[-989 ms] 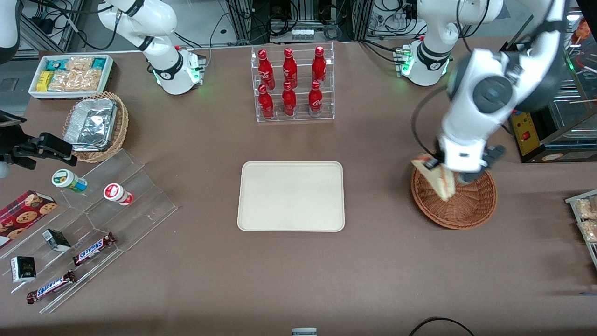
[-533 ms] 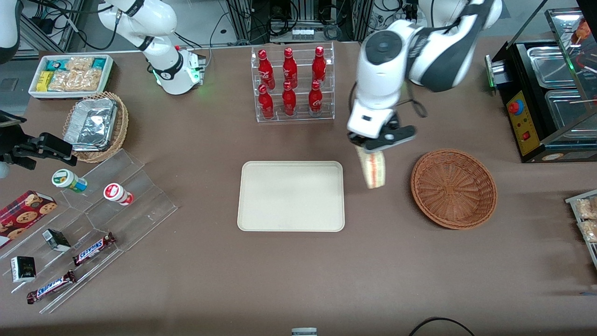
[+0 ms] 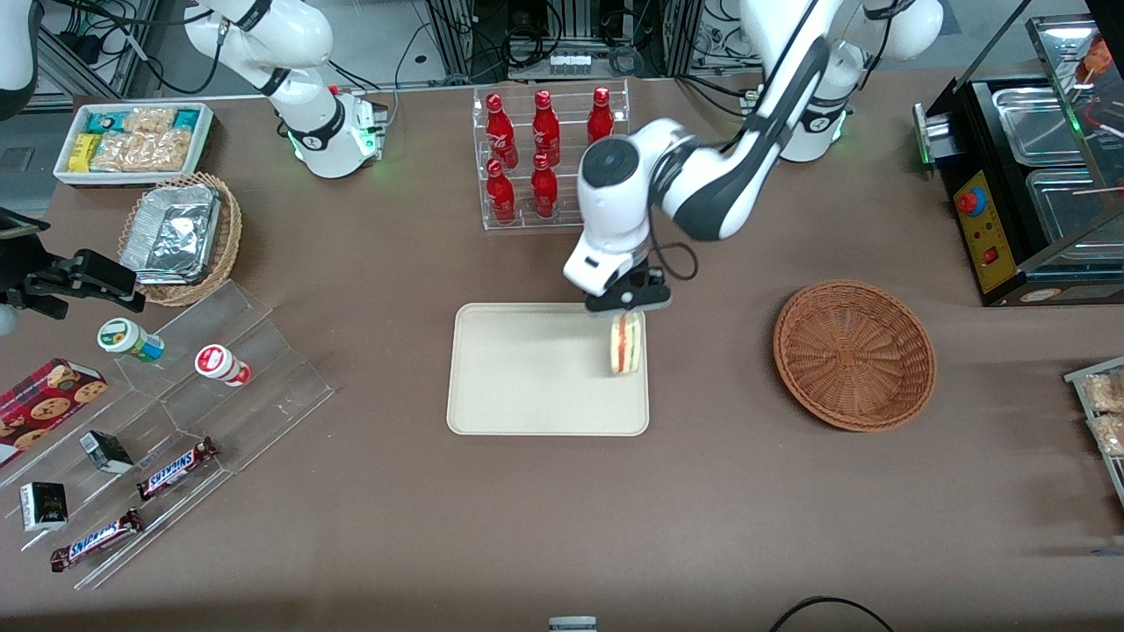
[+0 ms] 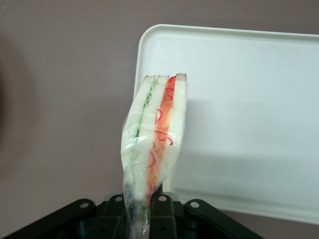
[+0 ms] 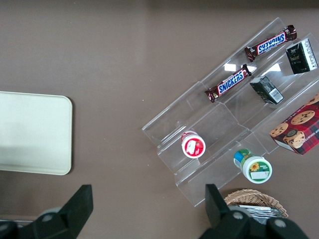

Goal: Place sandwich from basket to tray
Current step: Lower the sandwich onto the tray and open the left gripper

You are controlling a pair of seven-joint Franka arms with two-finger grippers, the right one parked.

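Your gripper (image 3: pixel 625 303) has carried the sandwich (image 3: pixel 625 344), pinched tight, from the basket (image 3: pixel 853 355) to over the tray (image 3: pixel 527 373) edge; lower it next.

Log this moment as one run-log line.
phase: carry | tool: shut on sandwich, over tray edge nearest basket | basket: empty | sandwich: not yet released

**Even overhead light, soft shadows, a little glare**

The front view is bright and evenly lit from above. At mid-frame the gripper (image 3: pixel 625 303), clamped on the sandwich (image 3: pixel 625 344) over the tray (image 3: pixel 527 404) edge nearest the basket (image 3: pixel 853 355), casts only a faint shadow. The foil trays (image 3: pixel 171 233) glint. In the left wrist view the sandwich's wrapper shines, and a soft grey shadow lies on the tray beside it.
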